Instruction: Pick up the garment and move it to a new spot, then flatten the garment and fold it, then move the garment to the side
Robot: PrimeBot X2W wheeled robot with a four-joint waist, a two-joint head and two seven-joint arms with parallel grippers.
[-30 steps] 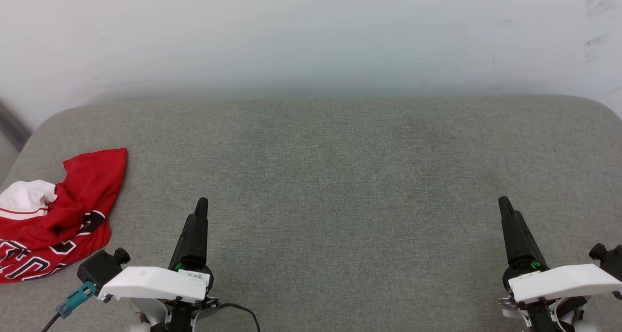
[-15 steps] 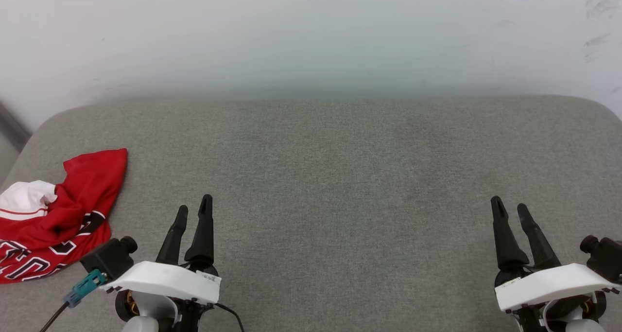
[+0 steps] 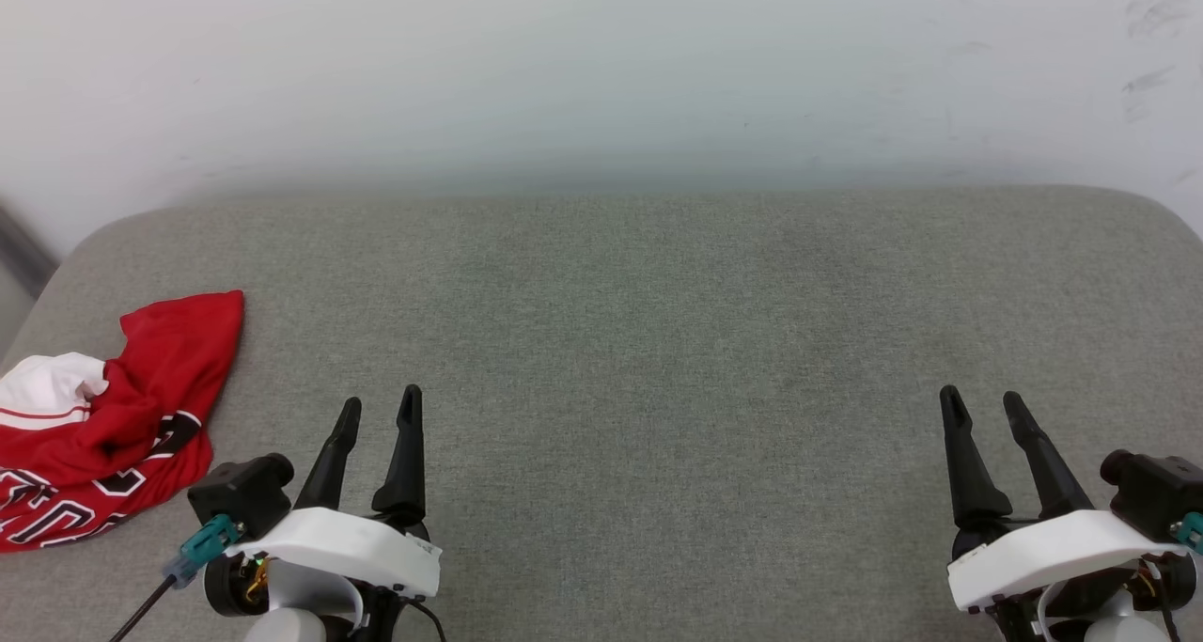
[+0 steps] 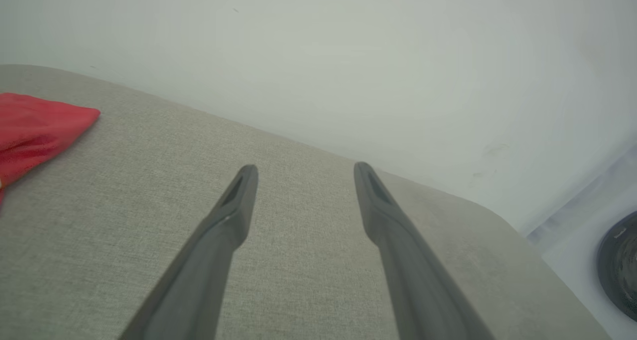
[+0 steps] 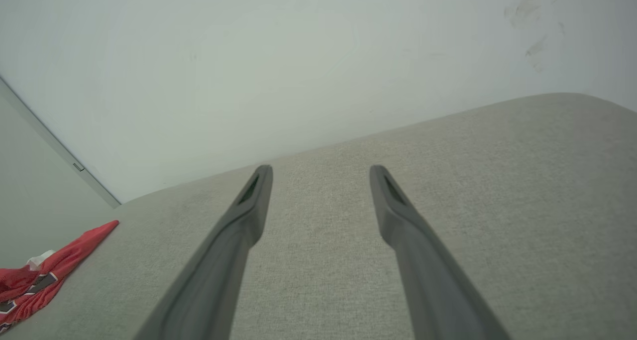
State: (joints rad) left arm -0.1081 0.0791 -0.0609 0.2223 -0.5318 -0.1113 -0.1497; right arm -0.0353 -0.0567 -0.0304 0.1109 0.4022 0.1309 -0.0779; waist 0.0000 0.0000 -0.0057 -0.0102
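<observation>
The garment, a red jersey with a white sleeve and black white-outlined lettering, lies crumpled at the far left edge of the grey cushioned surface. Its red corner shows in the left wrist view and a strip of it at the lower left of the right wrist view. My left gripper hovers open to the right of the garment, apart from it, nothing between its fingers. My right gripper stands open at the lower right, far from the garment and holding nothing.
A pale wall rises right behind the grey surface. The surface's rounded corners sit at the back left and back right. In the left wrist view, floor and a dark round object lie past the surface's far corner.
Both wrists have rolled, so each gripper's two fingers now show side by side instead of overlapping. Both grippers have stayed essentially in place. The garment has not moved.
</observation>
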